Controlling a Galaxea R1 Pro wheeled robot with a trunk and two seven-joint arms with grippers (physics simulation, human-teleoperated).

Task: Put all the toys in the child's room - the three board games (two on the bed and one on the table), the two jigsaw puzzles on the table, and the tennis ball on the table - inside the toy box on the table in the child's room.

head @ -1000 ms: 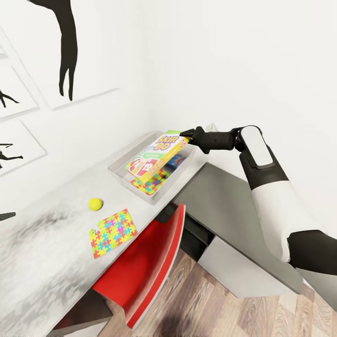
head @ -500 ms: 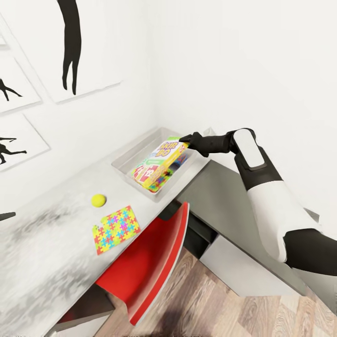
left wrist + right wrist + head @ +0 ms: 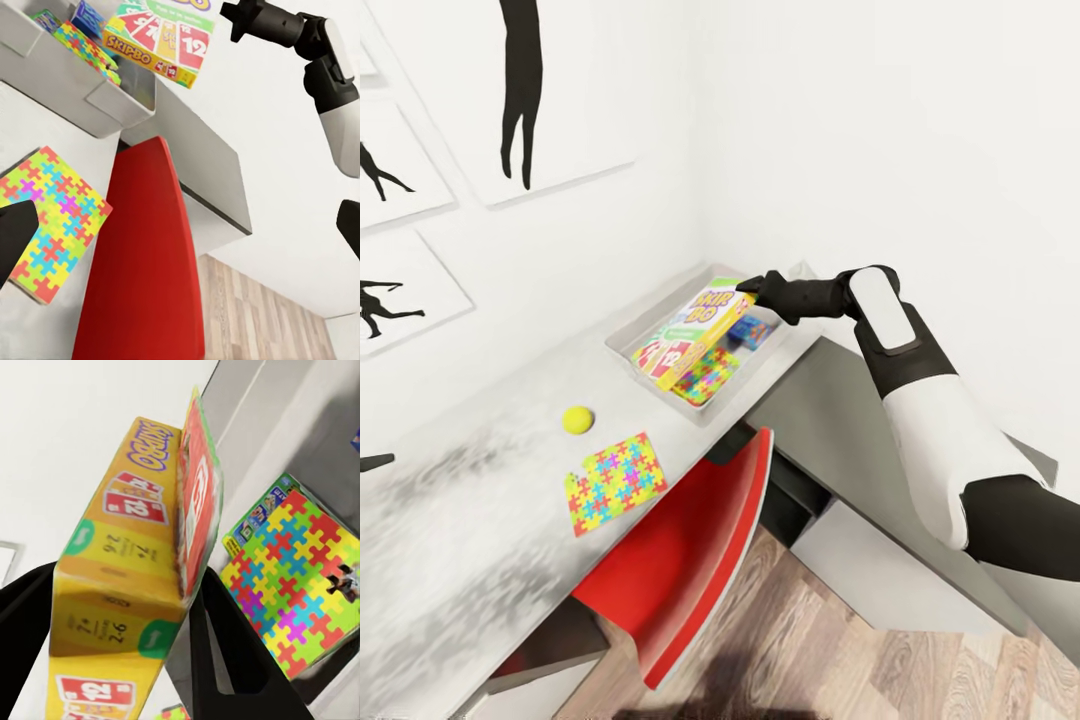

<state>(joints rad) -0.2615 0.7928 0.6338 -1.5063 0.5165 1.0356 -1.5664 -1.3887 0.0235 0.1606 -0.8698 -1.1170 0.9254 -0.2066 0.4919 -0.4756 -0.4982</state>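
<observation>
- Your right hand is clenched on the white, red and yellow SKIP-BO game box, tilted over the shallow light-grey toy bin.
- Your left hand's grip: open and empty.
- Small yellow-green tennis ball lies at 11 o'clock of the flat multicoloured jigsaw square on the light-grey bench.

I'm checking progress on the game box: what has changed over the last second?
The right gripper, shut on the SKIP-BO box, has carried it lower into the toy box, so that it now leans over the jigsaw puzzle inside. The camera shifted too. The tennis ball and the second jigsaw puzzle lie on the table as before.
</observation>
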